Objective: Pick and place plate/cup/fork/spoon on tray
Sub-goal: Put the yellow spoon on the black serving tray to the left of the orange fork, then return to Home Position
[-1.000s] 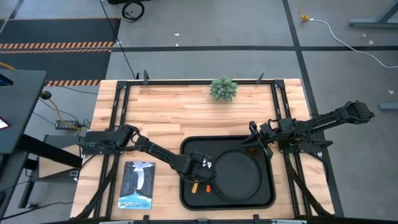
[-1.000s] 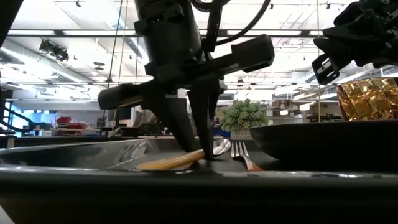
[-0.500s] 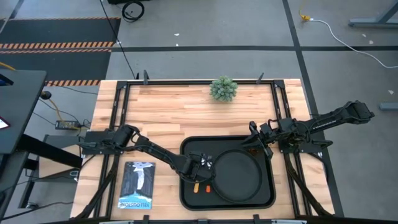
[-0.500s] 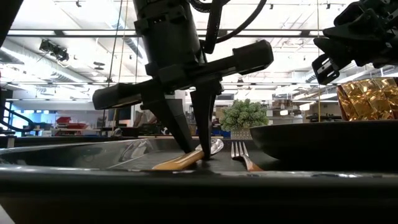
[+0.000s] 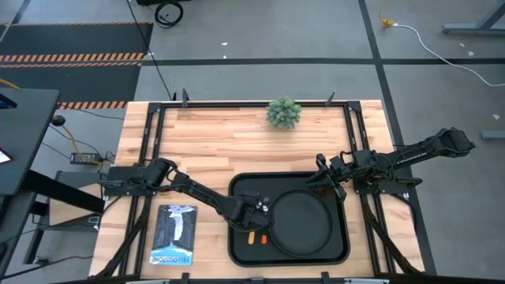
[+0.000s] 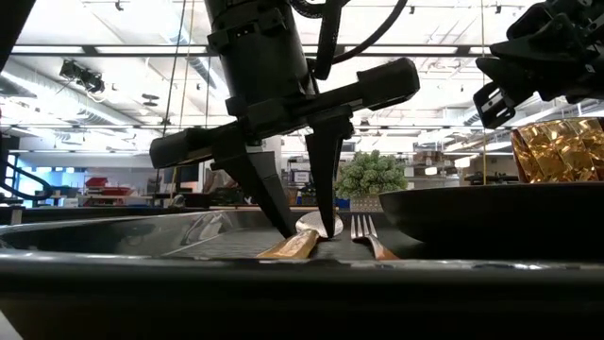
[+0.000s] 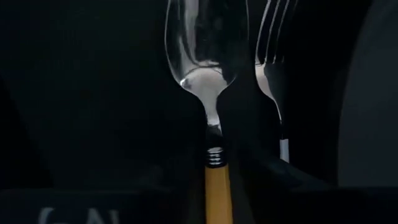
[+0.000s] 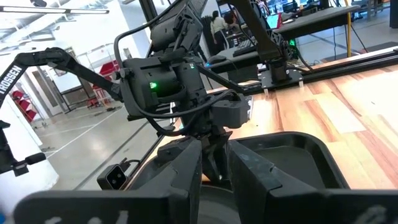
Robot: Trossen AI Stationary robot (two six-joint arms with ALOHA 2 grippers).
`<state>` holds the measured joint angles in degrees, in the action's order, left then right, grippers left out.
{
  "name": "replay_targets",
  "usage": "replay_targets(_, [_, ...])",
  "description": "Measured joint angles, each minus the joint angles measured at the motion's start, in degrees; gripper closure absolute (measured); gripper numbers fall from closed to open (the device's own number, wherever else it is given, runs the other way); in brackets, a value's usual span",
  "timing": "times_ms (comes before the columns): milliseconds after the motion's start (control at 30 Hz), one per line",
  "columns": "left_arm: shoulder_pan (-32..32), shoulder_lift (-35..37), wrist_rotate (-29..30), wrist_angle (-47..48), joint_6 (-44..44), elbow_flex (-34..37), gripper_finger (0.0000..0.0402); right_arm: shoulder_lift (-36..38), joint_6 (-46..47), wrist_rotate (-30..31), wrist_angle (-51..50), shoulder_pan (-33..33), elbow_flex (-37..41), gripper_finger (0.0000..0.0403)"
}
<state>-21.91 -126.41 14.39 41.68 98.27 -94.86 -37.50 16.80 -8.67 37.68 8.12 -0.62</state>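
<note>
The black tray (image 5: 237, 188) holds the round black plate (image 5: 304, 222), with the fork (image 6: 363, 234) and the spoon (image 6: 304, 242) lying side by side on the tray floor to its left. The fork also shows in the left wrist view (image 7: 273, 56). My left gripper (image 6: 307, 231) points down, open, with one finger on each side of the spoon's neck (image 7: 212, 127). The amber cup (image 6: 557, 151) stands at the tray's far right, behind the plate. My right gripper (image 5: 322, 183) hovers above the cup, slightly open and empty. My left gripper stands from above with its fingertips (image 6: 326, 227) astride the spoon's neck, where the orange handle (image 7: 216, 186) meets the metal. The spoon lies flat on the tray. I cannot tell whether a finger still touches it.
A small green plant (image 5: 283, 112) stands at the table's far edge. A dark booklet (image 5: 173, 233) lies on the wood left of the tray. Bare wood lies between the plant and the tray.
My left gripper has opened and let go of the spoon, and it has shifted a little toward the plate. The spoon's handle has swung toward the table's near edge, so the spoon now lies alongside the fork.
</note>
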Motion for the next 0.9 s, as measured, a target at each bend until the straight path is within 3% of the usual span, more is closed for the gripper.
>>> replay_targets(400, [2.4, 0.0, -5.2, 8.2, -15.9, -6.0, 0.0258, 0.0, 0.1, 0.0, 0.0, 0.0, 0.0, 0.0318])
replay_targets(600, [5.4, 0.0, -4.7, 7.9, -33.6, -8.9, 0.0259, 0.0, 0.2, 0.6, 0.0, 0.0, 0.0, 0.0318])
replay_targets(767, [7.5, 0.0, -0.9, 6.6, -51.9, -9.1, 0.0259, 0.0, 0.1, 0.7, 0.0, 0.0, 0.0, 0.0318])
replay_targets(900, [9.4, 0.0, 2.3, 6.2, -60.8, -9.1, 0.026, 0.0, 0.1, 0.7, -0.1, 0.0, 0.0, 0.0318])
